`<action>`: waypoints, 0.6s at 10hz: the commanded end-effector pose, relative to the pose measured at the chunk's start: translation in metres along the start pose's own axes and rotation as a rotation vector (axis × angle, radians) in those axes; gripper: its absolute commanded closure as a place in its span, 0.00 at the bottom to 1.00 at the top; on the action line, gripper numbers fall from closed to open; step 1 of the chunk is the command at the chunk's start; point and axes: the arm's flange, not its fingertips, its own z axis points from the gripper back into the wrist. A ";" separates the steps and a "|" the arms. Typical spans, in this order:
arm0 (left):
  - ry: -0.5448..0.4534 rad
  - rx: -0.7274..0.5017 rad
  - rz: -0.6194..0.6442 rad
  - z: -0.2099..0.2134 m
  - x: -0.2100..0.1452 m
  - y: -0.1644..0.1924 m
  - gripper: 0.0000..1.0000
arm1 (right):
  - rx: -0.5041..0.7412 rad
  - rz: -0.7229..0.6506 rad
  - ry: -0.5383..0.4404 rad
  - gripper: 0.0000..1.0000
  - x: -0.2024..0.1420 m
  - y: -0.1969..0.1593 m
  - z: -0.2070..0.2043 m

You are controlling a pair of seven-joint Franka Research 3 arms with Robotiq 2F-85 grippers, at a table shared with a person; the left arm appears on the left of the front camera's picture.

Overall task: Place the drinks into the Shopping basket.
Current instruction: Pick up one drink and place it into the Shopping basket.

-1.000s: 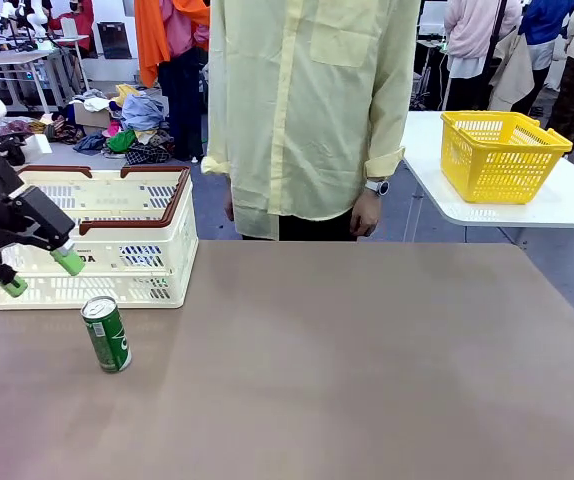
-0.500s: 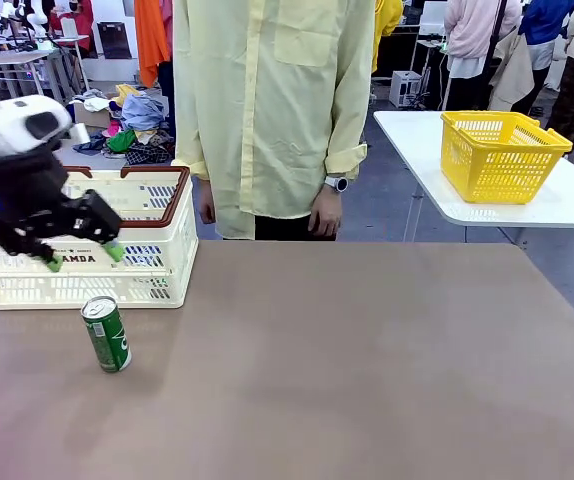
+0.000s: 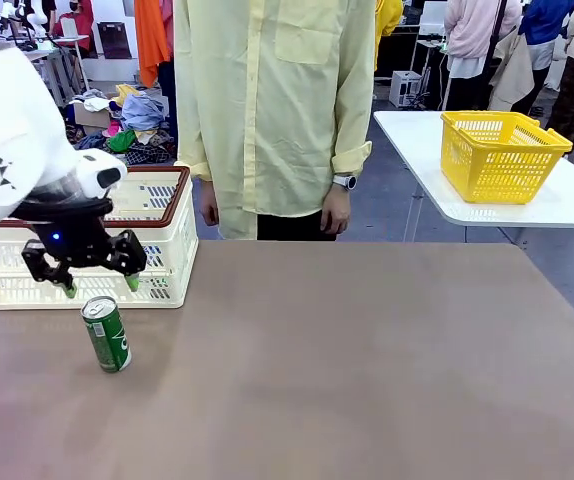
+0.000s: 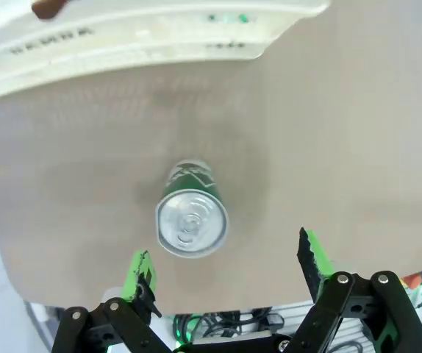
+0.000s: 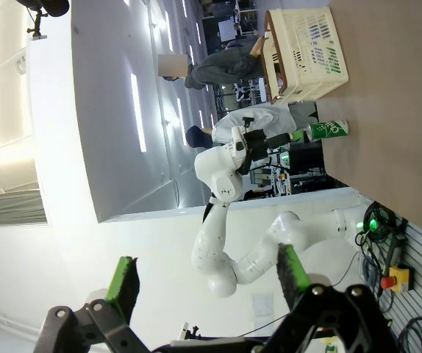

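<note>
1. Green aluminium marks the target: the green can (image 3: 106,334) stands upright on the brown surface (image 3: 347,370), just in front of the Shopping basket (image 3: 162,235) and apart from it.
2. The left end effector (image 3: 99,283) hangs directly above the can with its jaws spread wide and nothing between them. In the left wrist view the silver can top (image 4: 192,223) sits near centre, and the green pads (image 4: 142,270) stand at roughly 8 and 4 o'clock of it.
3. Centre before descending. The can top lies slightly toward 12 o'clock of the line joining the pads, so a small shift in that direction appears advisable.
4. Descend vertically until the pads bracket the can wall below the rim, then clench. A grip too high risks slipping off the tapered shoulder.
5. Lift clear of the basket's dark rim handle (image 3: 172,200) before moving toward 12 o'clock over the basket.
6. The right end effector (image 5: 205,283) is released, holds nothing, and points away from the work.
7. Limits of view: the basket interior is largely masked by the left arm in the front view, so its contents cannot be confirmed. No blue can is identifiable. The basket lettering is covered by the end effector in the front view.
</note>
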 end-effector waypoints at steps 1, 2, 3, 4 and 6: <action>0.023 0.005 0.043 -0.029 -0.025 0.021 0.00 | 0.008 -0.007 0.001 0.00 0.000 0.005 0.000; 0.050 0.012 0.058 -0.044 -0.021 0.025 0.00 | 0.008 -0.007 0.001 0.00 0.000 0.005 0.000; 0.084 0.013 0.068 -0.057 -0.017 0.028 0.00 | 0.008 -0.007 0.001 0.00 0.000 0.005 0.000; 0.116 -0.003 0.055 -0.068 -0.017 0.029 0.00 | 0.008 -0.007 0.001 0.00 0.000 0.005 0.000; 0.160 -0.008 0.044 -0.083 -0.016 0.030 0.00 | 0.008 -0.007 0.001 0.00 0.000 0.005 0.000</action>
